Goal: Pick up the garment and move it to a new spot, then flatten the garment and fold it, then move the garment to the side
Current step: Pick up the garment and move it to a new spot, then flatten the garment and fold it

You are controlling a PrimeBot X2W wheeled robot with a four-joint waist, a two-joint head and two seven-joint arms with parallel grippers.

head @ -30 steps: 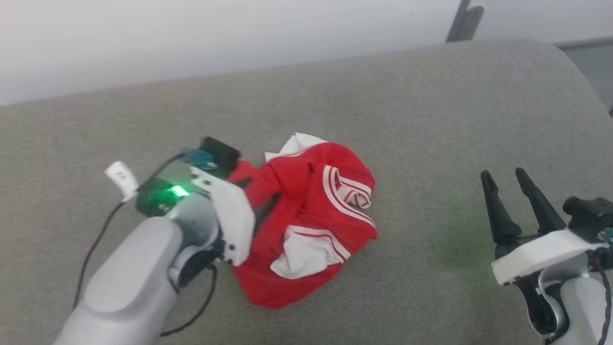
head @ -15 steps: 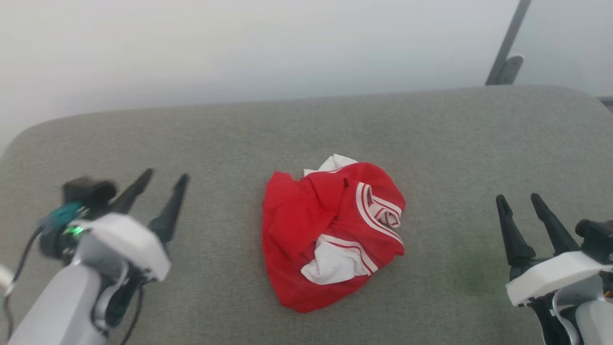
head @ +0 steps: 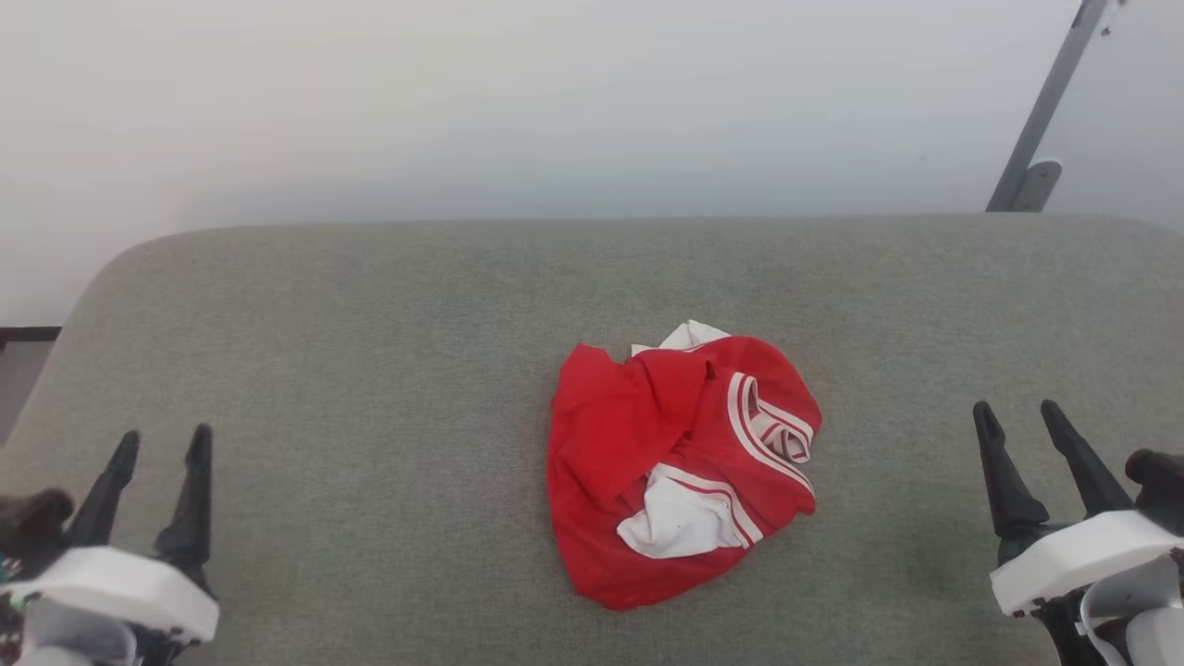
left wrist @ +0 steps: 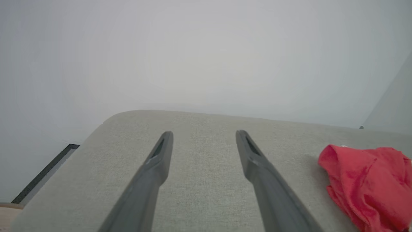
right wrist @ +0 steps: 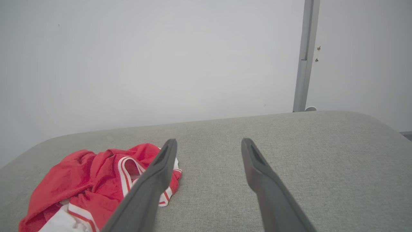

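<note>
Two end effectors, both empty. The left end effector [head: 165, 435] and the right end effector [head: 1017, 409] each had their fingers spread wide, gripping nothing, and were poised over the near side of the grey worktop [head: 370, 324].

The garment [head: 680, 467] lay in a crumpled heap between them, to the right of the left end effector and to the left of the right one, well apart from both. Red cloth lay uppermost, with a white sleeve and striped trim showing among the folds.

Judgement: nothing flattened or folded yet. The step in hand looked like the left end effector drawing back from the heap. The next move would call for one end effector to travel inward and close on a raised fold or trimmed edge, so the cloth could be spread.

Writing: none readable, with any lettering buried in the folds. No brand mark seen.
</note>
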